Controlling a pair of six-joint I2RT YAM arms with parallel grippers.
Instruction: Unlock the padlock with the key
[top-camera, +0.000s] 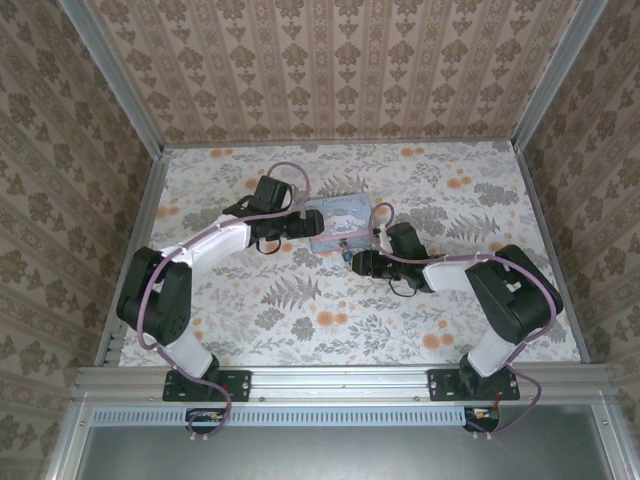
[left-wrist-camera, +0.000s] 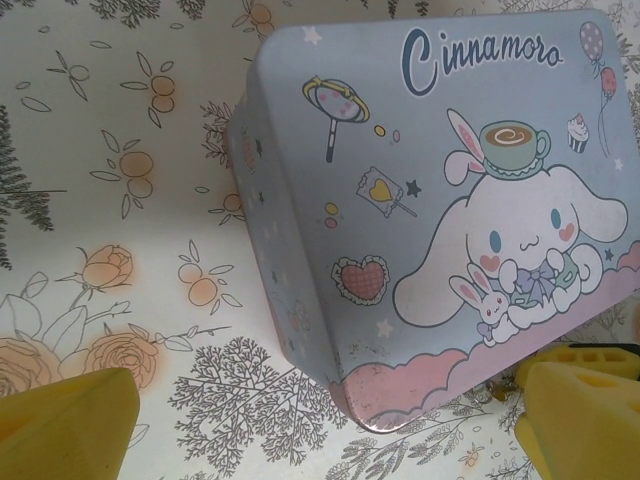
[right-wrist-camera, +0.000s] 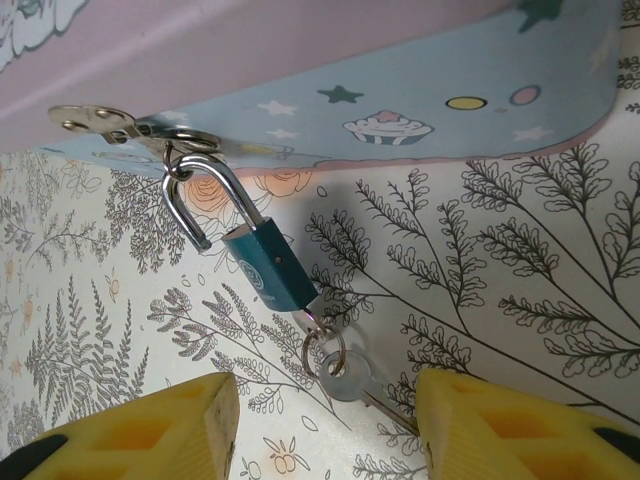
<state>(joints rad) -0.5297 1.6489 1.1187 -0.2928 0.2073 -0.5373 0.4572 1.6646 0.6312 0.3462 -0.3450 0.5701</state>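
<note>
My right gripper (right-wrist-camera: 325, 440) is spread and empty, one finger on either side of the key (right-wrist-camera: 343, 378). The key hangs by a ring (right-wrist-camera: 322, 348) at the lower end of the padlock (right-wrist-camera: 268, 268). The padlock dangles from the hasp (right-wrist-camera: 100, 122) on the tin (right-wrist-camera: 420, 70). One shackle leg looks free of the body, so I judge the lock sprung, with unhooking left to do. My left gripper (left-wrist-camera: 320, 430), also spread, straddles the tin's corner. I count one padlock, one tin, and one key I can be sure of.
</note>
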